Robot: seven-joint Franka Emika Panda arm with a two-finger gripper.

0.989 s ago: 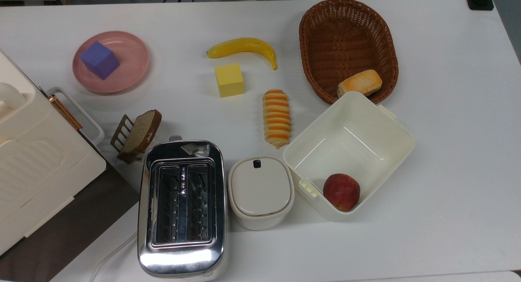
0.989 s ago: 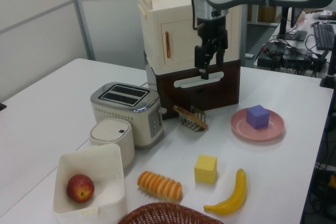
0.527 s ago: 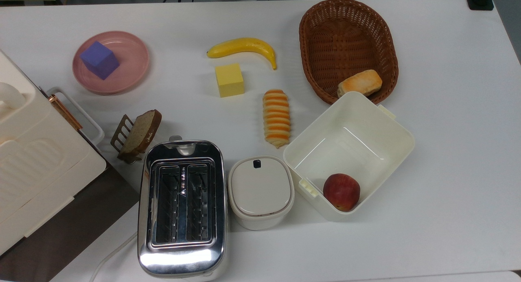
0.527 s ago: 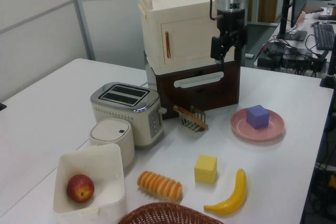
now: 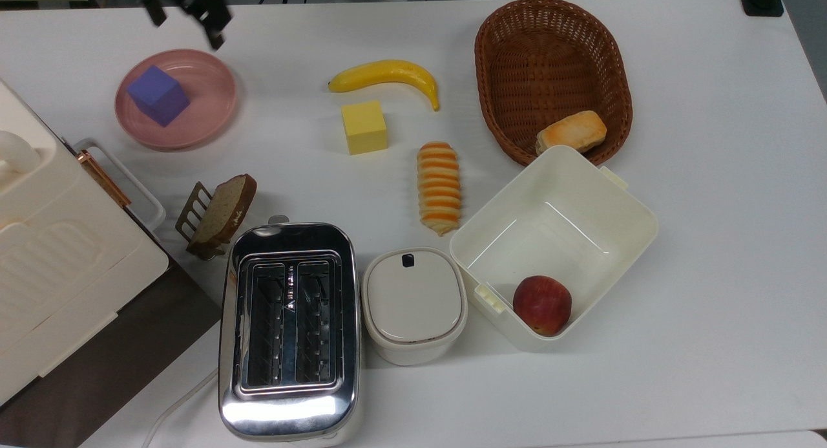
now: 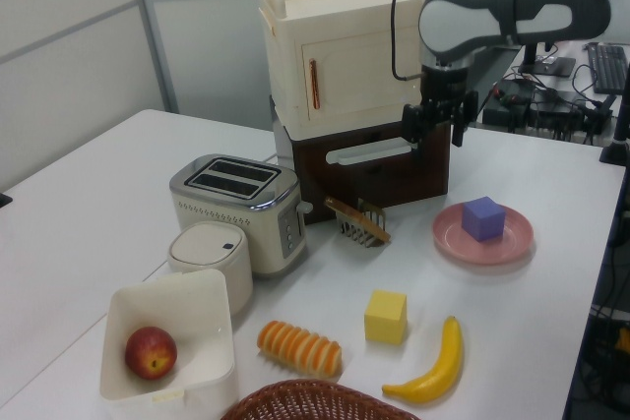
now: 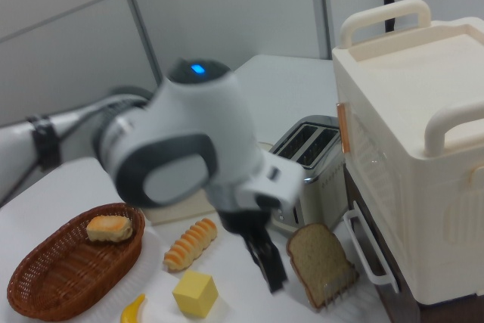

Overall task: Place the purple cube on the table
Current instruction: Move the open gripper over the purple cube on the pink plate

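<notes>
Top view has the small matte purple cube (image 5: 158, 95) sitting on the round pink plate (image 5: 210, 92) near the white table's (image 5: 711, 241) far edge, with bare tabletop between plate and banana (image 5: 386, 77). Black gripper (image 5: 184, 11) hangs above the plate's far rim, fingers spread apart, holding nothing. One purple cube, one yellow foam cube (image 5: 364, 127).

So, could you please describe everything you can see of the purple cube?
The purple cube is a small, matte, blue-violet block with plain faces and sharp edges. It sits flat on the pink plate, turned at an angle, toward the top view's left of the plate's middle. Only the plate touches it; the gripper hangs above, apart from it.
</notes>
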